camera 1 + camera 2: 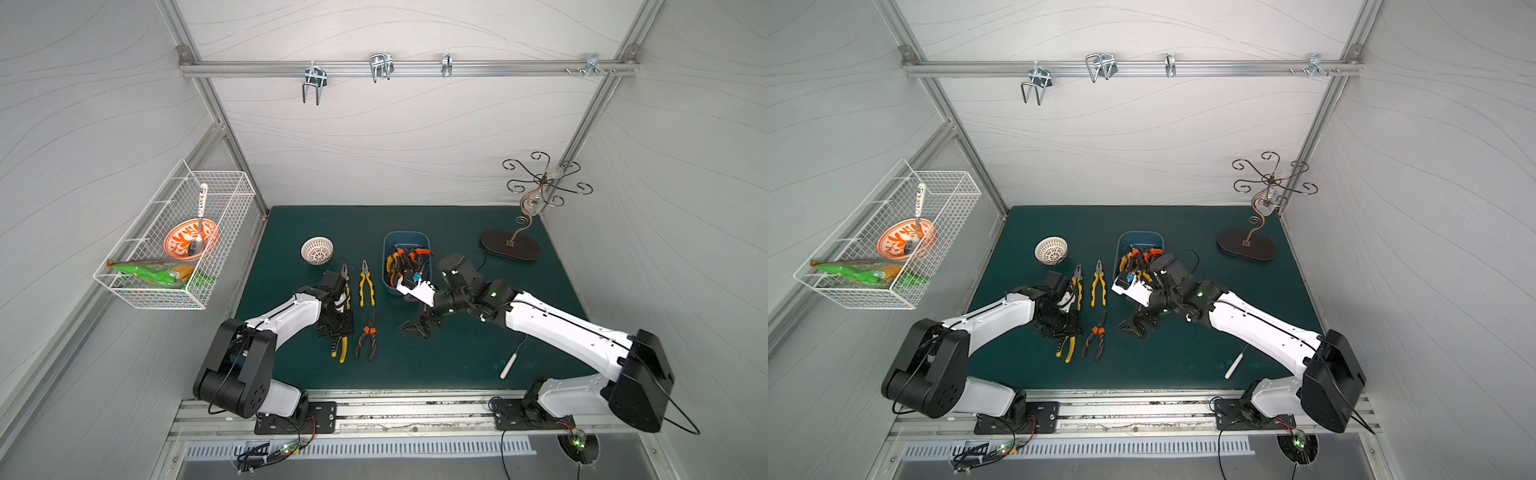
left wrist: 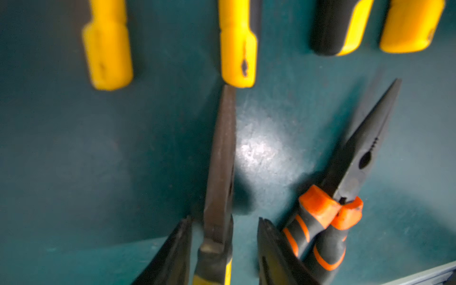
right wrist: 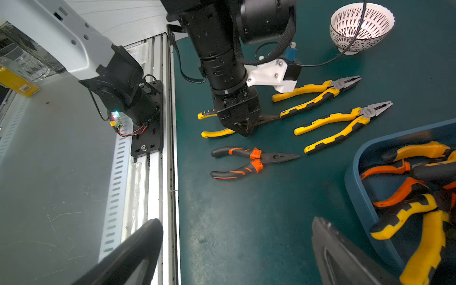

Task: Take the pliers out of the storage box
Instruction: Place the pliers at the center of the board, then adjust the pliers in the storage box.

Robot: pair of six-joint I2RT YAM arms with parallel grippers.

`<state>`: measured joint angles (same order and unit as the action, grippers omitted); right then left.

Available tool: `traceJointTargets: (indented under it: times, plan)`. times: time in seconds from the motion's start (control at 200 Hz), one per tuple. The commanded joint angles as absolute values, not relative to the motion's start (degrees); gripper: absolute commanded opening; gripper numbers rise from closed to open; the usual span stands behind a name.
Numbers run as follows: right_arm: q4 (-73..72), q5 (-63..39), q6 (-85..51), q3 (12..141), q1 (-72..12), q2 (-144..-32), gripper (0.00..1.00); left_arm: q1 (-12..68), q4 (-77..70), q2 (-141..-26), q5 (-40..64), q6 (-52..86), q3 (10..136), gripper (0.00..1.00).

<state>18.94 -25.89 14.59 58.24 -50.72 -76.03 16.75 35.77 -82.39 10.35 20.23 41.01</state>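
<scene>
While the left hand [image 2: 224, 219] stands partly open low over the bench [image 1: 457, 357], the long-nosed yellow pliers [image 2: 219, 160] are seen lying flat between its fingers [image 2: 172, 251], a gap showing on either side — nothing is gripped there. A set-down is judged to be the step in hand, and it is done well only if the hand is raised straight up. The orange-and-black pair [image 2: 318, 204] lies just beside one finger, and the nose tip is almost touching a handle end of the yellow pair [image 2: 238, 49] ahead, so any sideways drift could be expected to knock the row askew. Four pairs are counted on the bench in the right wrist view, and the task is judged partly done.

Over to the right hand [image 3: 237, 222] — it is held wide open and empty above bare mat. The storage box [image 3: 355, 192] sits just beside it, and the remaining pliers [image 3: 404, 209] are heaped inside, handles crossed over one another; how many are left cannot be told. For the next pick, the topmost pair should be chosen and both handles taken together close to the joint, so that the tool is not swung open and its neighbours are not dragged up over the rim. In both top views the box is seen close beyond the hand, at mid-bench.
</scene>
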Motion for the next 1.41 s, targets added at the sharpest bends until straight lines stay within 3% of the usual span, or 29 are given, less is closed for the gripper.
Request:
traceJointTargets:
  times: [0.0,0.095,0.38,0.54,0.775,1.06,1.315,1.4]
  plan:
    - [19.69,-24.54,14.16,58.55,-50.81,-75.18,0.99,16.61,38.22,-81.38,6.48,21.63,41.78,0.53]
    - [18.63,-22.95,12.31,58.02,-50.32,-74.69,0.99,16.61,39.03,-79.99,5.43,22.8,41.66,0.59]
    - [14.58,-16.91,2.21,57.63,-45.41,-72.27,0.99,16.7,41.73,-74.31,4.96,23.02,42.78,0.64]
    - [14.67,-10.76,-4.53,59.72,-41.97,-73.25,0.99,17.55,39.32,-69.45,8.45,21.28,44.93,0.85]
    - [22.22,-6.55,-11.64,67.75,-36.87,-81.56,0.98,22.23,29.5,-64.49,10.72,20.7,47.41,1.0]
    - [31.72,-4.04,-12.32,82.64,-34.56,-97.31,0.77,28.28,6.47,-61.48,16.83,10.68,41.78,1.0]
    - [41.56,-3.65,-11.46,97.84,-33.99,-110.77,0.5,28.65,6.2,-61.76,19.62,1.25,42.6,1.0]
    - [45.34,-3.31,-11.77,102.57,-34.01,-115.1,0.46,28.65,6.54,-61.48,18.99,-0.51,41.9,1.0]
